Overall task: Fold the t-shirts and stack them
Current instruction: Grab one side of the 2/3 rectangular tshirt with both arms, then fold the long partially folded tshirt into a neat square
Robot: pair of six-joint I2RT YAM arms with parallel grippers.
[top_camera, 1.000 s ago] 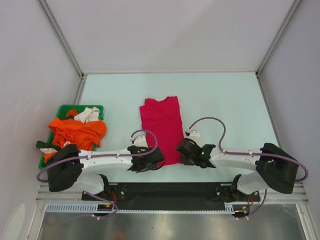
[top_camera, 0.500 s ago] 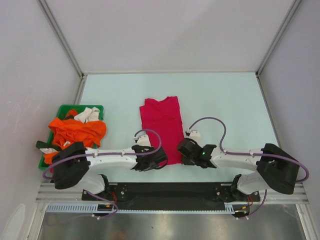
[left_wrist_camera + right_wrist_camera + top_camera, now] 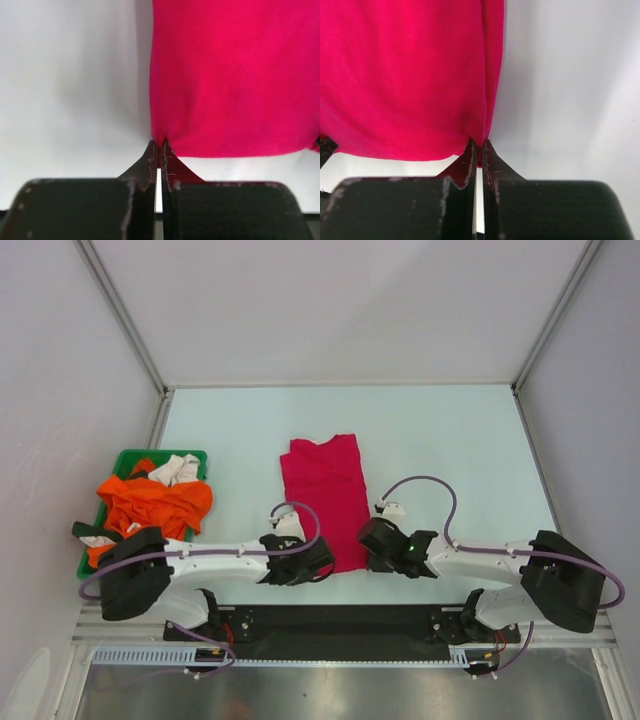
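The crimson-pink t-shirt [image 3: 325, 490] lies flat on the table [image 3: 450, 440], folded into a long narrow strip in the middle, with its short near edge towards the arm bases. Both arms are low and reach inward from the outer sides. The left arm [image 3: 210, 558] and the right arm [image 3: 480, 560] lie almost level along the near edge of the table, and their wrists turn to the near end of the shirt.

The left fingers [image 3: 322, 567] are clenched on the near left corner of the crimson-pink t-shirt [image 3: 235, 75]. In the left wrist view the two tips [image 3: 149, 160] pinch the cloth there. The right fingers [image 3: 366, 558] are clenched on the near right corner of the shirt [image 3: 400, 75], and the tips [image 3: 468, 160] nip the hem in the same way.

The orange t-shirts [image 3: 155, 505] lie crumpled in the green tray [image 3: 130, 455] at the left side of the table, well apart from the crimson one.
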